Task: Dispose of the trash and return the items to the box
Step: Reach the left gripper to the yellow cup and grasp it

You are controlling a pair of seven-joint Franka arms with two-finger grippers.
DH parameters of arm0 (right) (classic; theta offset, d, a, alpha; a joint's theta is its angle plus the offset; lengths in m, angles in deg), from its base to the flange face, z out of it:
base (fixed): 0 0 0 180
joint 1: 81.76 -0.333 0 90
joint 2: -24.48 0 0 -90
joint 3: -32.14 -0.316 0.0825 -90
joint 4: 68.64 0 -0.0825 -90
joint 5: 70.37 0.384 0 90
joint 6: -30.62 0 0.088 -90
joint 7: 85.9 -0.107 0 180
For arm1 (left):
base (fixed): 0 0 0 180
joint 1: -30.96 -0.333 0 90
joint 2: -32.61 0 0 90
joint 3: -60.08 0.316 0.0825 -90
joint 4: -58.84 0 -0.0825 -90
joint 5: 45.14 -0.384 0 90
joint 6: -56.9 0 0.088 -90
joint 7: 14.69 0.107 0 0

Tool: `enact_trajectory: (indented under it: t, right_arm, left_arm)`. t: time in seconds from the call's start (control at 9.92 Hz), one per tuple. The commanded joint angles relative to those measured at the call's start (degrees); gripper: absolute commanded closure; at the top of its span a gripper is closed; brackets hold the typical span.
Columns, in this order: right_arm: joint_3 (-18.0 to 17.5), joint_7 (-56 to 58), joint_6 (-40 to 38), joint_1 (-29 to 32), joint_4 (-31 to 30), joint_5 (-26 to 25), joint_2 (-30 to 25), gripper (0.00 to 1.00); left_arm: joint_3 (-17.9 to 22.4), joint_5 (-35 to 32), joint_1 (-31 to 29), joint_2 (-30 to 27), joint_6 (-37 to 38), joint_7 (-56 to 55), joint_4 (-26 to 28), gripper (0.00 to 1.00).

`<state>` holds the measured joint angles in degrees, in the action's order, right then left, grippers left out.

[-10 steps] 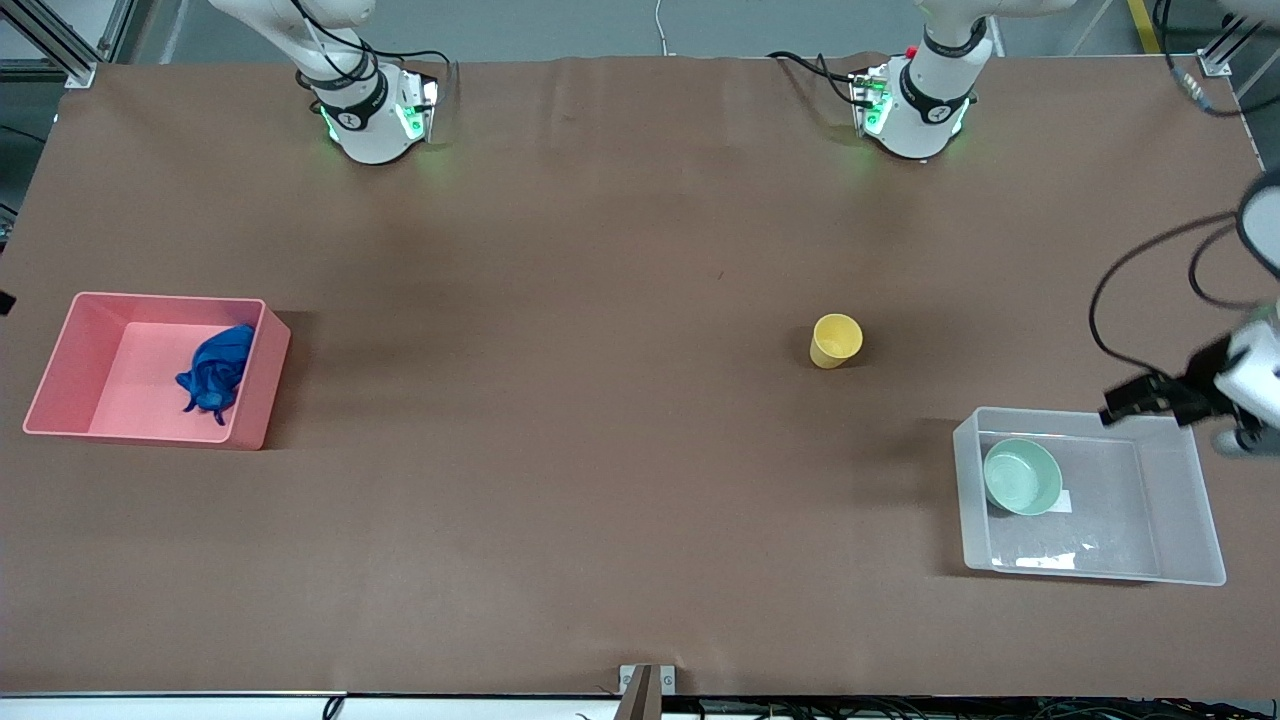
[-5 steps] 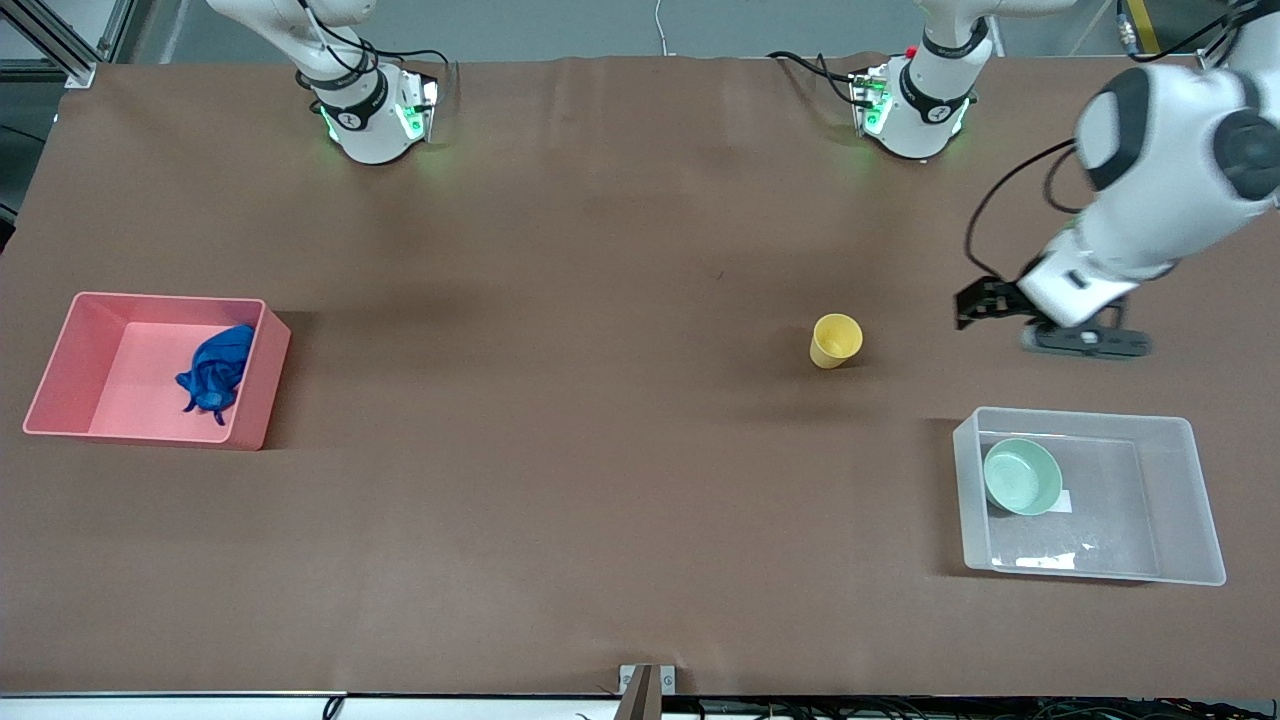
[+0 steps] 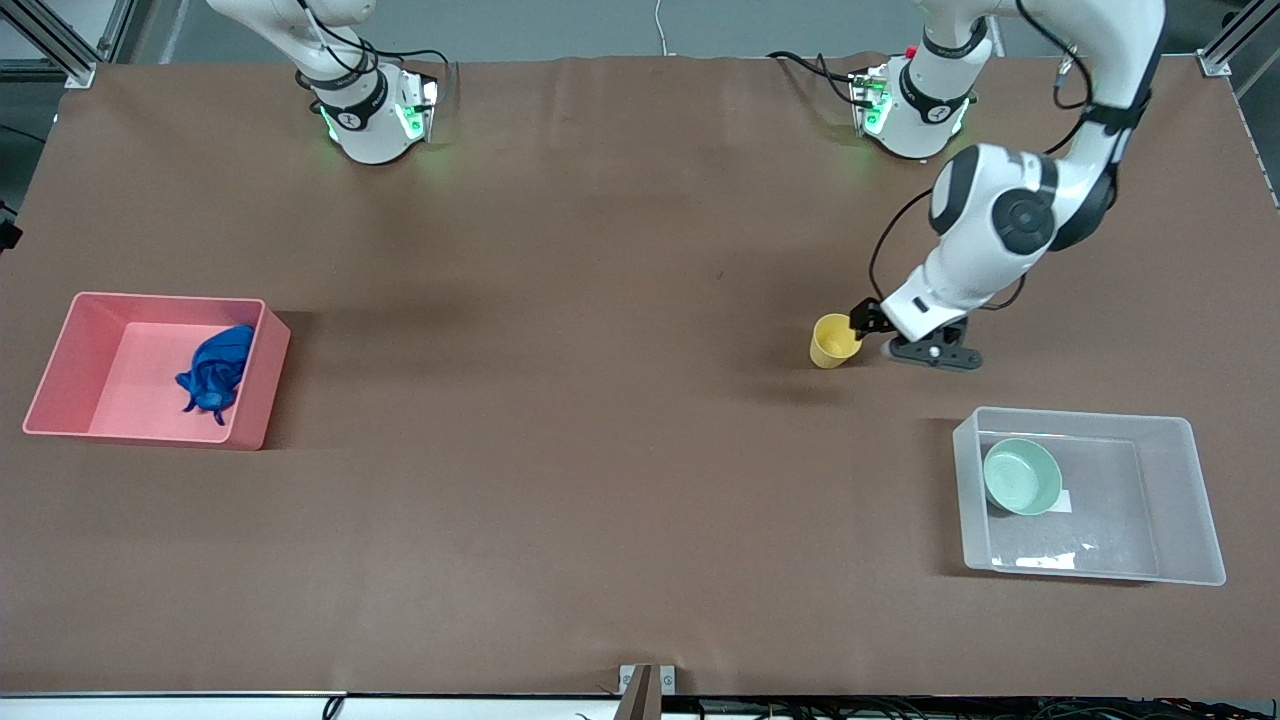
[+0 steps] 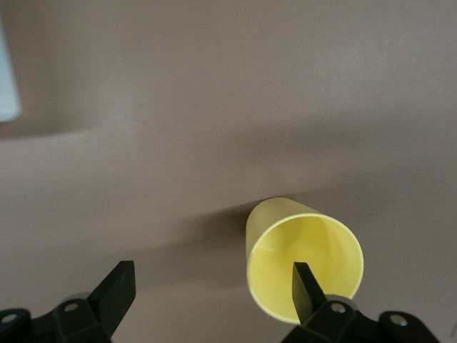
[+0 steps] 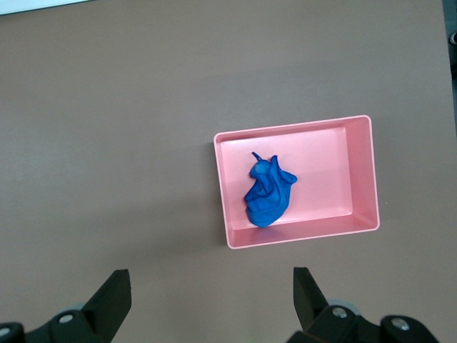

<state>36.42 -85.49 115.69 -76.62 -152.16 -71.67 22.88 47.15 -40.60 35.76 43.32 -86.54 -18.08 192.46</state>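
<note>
The yellow cup (image 3: 835, 340) stands upright on the table, mouth up. My left gripper (image 3: 862, 322) is open and low at the cup, on the side toward the left arm's end of the table. In the left wrist view one fingertip (image 4: 305, 286) lies over the cup's (image 4: 303, 261) mouth and the other is over bare table, the gripper (image 4: 212, 280) holding nothing. The mint-green bowl (image 3: 1022, 477) lies in the clear box (image 3: 1207, 545). The blue wad (image 3: 215, 378) lies in the pink bin (image 3: 263, 385). My right gripper (image 5: 211, 289) is open and empty, high above the table beside the pink bin (image 5: 223, 200) and the wad (image 5: 268, 193).
Both arm bases stand along the table's edge farthest from the front camera. The clear box sits nearer to that camera than the cup, at the left arm's end. The pink bin sits at the right arm's end. Brown table lies between them.
My left arm has swung from over the clear box's end of the table to the yellow cup and come down beside it. The cup, bowl and wad have not moved.
</note>
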Motion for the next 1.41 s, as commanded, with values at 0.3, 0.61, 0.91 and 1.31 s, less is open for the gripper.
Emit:
enact_trajectory:
  t: [0.3,0.61,0.91,1.31]
  right_arm:
    - [-1.55,-1.29,-1.12,0.57,0.02,-0.73,-0.34,0.00]
    - [-1.55,-1.29,-1.13,0.57,-0.06,-0.55,-0.34,0.00]
    - [-1.55,-1.03,-1.13,0.57,-0.15,-0.46,-0.34,0.00]
    - [-1.55,-0.94,-1.22,0.57,-0.24,-0.46,-0.34,0.00]
  left_arm:
    - [-1.40,-1.29,-0.22,5.72,-1.23,-0.65,0.77,0.99]
    - [-1.49,-1.20,0.21,5.46,-1.14,-1.00,0.51,1.00]
    - [-0.96,-1.20,-0.48,0.38,4.71,0.57,-1.24,1.00]
    - [11.57,-1.12,-0.93,4.73,23.19,11.18,-25.27,1.00]
